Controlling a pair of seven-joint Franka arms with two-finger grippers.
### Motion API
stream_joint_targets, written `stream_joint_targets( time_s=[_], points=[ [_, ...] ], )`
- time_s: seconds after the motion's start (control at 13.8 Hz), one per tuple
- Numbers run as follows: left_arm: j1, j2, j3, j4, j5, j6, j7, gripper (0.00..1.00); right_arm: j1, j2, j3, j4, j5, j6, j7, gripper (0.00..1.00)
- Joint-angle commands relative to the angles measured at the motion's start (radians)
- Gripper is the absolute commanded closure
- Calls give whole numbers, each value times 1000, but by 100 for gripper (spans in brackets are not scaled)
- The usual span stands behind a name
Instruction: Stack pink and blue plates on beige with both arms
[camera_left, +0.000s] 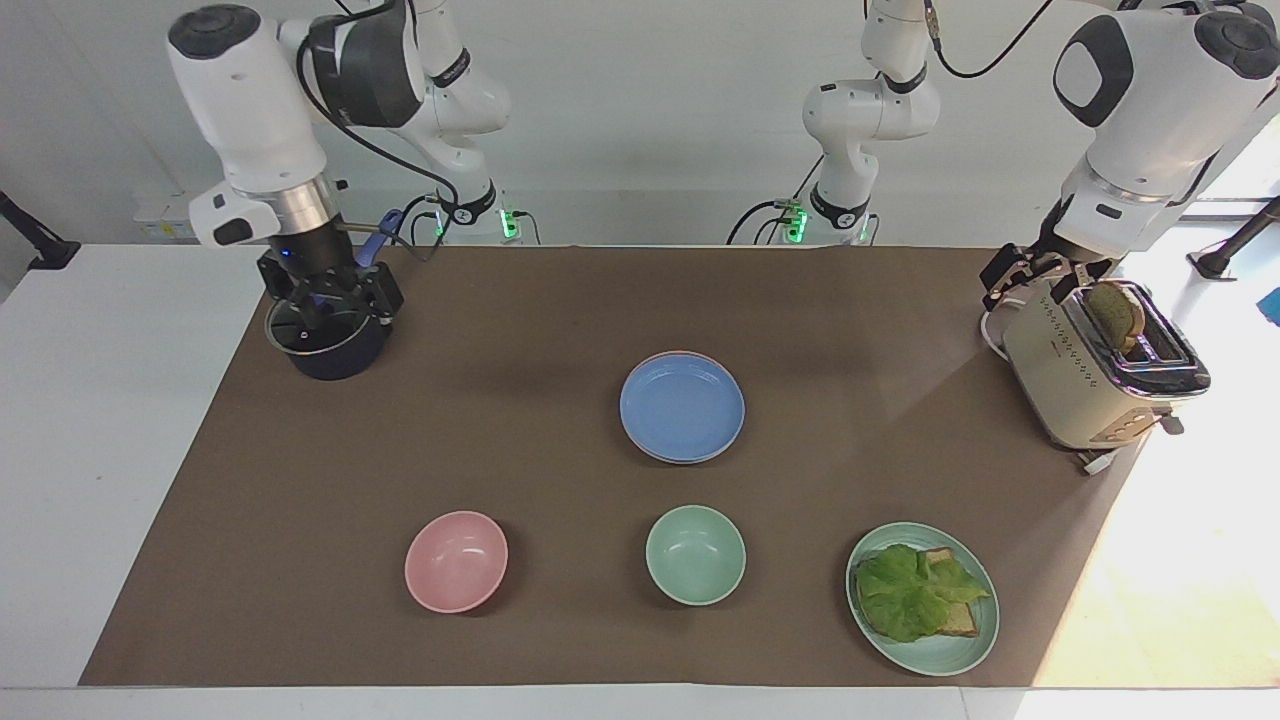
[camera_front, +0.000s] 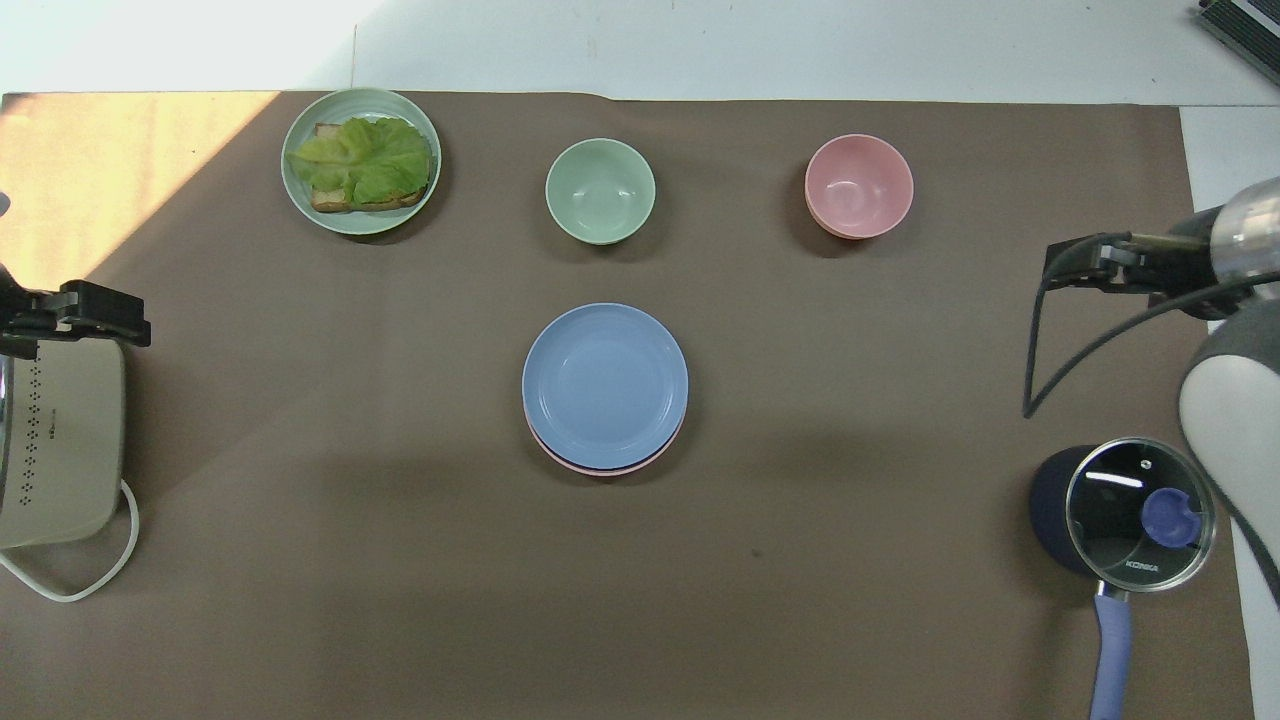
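The round flat blue plate sits on the round flat pink plate mid-desk; no beige plate shows. The right gripper, fingers wide and empty, hangs high to one side of the dark lidded pot. The left gripper, also wide and empty, waits by the cream toaster. Green bowl empty.

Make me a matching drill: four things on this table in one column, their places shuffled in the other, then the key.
1. blue plate
2. lettuce and toast
3. bread slice
4. glass lid

A. in the toaster slot
B. on the dark pot
C. on top of the pink plate
D. on the mint-green plate

Pairs: 1-C, 2-D, 3-A, 4-B
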Motion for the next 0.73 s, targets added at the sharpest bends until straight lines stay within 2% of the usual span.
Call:
stream_joint_targets(
  time_s=[0.0, 0.29, 0.65],
  points=[
    [1, -4, 0, 5, -10, -17, 4, 0, -20, 17, 14, 93, -48, -120, -44, 0],
    [1, -4, 0, 5, -10, -17, 2, 0, -20, 12, 14, 143, -46, -233, -51, 0],
    [1, -4, 0, 5, -10, -17, 2, 0, -20, -18, 17, 118, -31, -242, -64, 0]
  ],
)
